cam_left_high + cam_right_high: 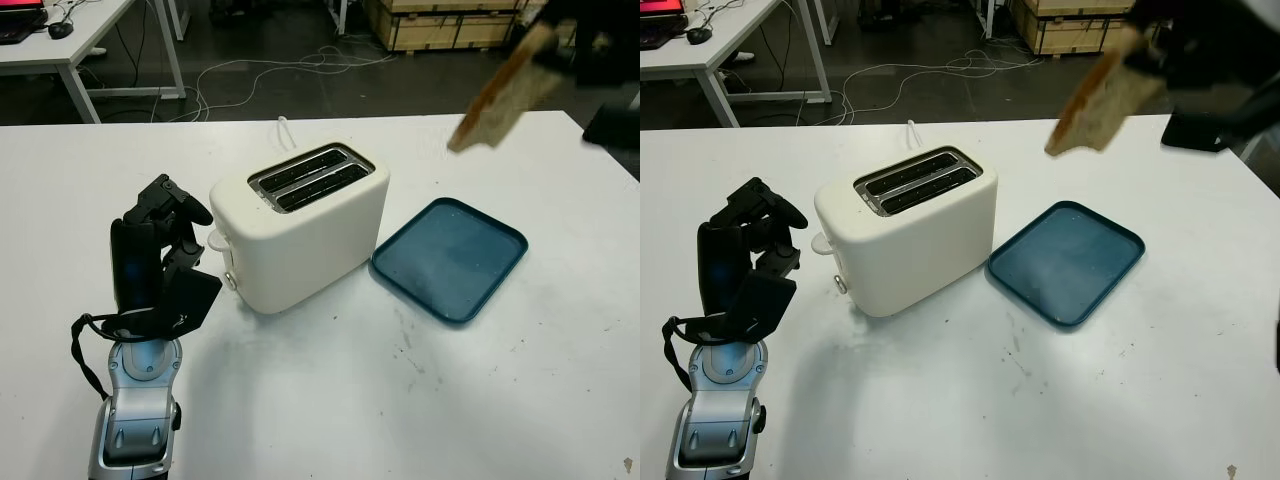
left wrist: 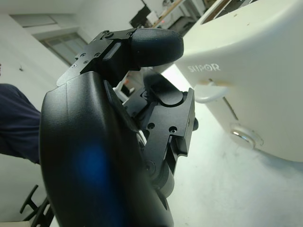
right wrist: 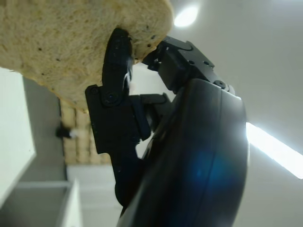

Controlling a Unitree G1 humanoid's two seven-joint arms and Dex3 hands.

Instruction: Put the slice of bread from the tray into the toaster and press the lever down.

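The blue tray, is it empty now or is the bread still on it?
Empty. The blue tray lies bare beside the toaster; the right robot hand holds the bread slice in the air.

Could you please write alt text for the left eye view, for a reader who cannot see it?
The robot's right hand holds a slice of bread in the air above a blue tray on a white table. A white two-slot toaster stands beside the tray, with the left hand raised beside it.
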